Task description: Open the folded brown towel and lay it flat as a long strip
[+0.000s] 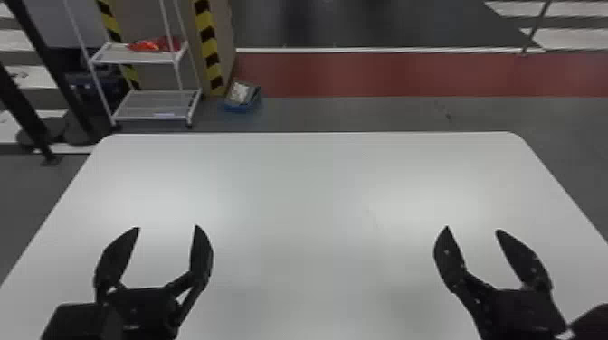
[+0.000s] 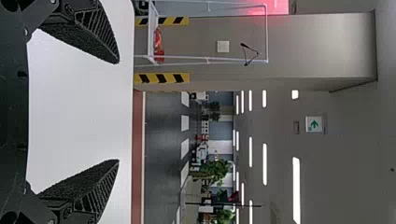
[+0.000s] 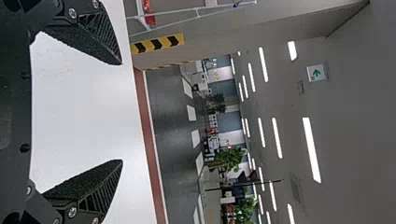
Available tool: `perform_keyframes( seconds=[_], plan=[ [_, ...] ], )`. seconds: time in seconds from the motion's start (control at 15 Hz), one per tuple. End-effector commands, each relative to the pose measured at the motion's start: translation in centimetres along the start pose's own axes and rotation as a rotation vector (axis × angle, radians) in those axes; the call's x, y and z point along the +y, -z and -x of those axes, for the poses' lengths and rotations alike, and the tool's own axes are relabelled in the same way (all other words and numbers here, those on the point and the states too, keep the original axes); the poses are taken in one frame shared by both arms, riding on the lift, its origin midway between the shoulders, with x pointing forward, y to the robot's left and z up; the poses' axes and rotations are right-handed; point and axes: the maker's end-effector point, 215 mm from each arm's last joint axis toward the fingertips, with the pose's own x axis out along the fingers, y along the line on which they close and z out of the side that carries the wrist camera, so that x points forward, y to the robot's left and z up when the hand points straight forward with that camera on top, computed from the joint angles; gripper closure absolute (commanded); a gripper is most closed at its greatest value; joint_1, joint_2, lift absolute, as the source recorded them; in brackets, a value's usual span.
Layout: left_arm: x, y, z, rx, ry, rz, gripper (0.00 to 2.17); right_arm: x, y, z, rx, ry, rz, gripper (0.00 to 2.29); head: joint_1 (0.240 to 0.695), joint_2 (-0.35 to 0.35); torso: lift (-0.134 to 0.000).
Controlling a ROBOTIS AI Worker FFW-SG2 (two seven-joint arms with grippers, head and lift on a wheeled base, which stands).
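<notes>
White tabletop (image 1: pixel 307 190) stretches beneath left gripper (image 1: pixel 168 227) and right gripper (image 1: pixel 472 229), both spread wide; I can't tell where the brown towel is; it's probably light and limp, best pinched at its corners.

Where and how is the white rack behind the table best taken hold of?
I would grip the rack by its near left post, between the two shelves, coming level from the table side. The post is thin, stands upright and faces the table, so fingers could probably close around it from both sides.
</notes>
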Motion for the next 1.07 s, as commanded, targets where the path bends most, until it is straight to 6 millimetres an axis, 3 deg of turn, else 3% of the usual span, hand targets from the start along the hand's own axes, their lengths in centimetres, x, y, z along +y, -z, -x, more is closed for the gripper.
perform_keyframes(
  seconds=[0.0, 0.53, 1.0],
  plan=[
    [0.0, 0.0, 0.0, -0.001, 0.000, 0.001, 0.13, 0.0, 0.4, 0.1, 0.015, 0.003, -0.004, 0.14, 0.695, 0.014, -0.123],
    [-0.2, 0.1, 0.2, 0.004, 0.002, 0.005, 0.13, -0.3, 0.8, 1.0, 0.021, 0.011, -0.003, 0.14, 0.695, 0.009, -0.123],
    [-0.6, -0.2, 0.2, -0.001, 0.004, 0.011, 0.14, -0.6, 0.0, 1.1, -0.002, 0.012, 0.005, 0.14, 0.695, -0.001, -0.123]
  ],
)
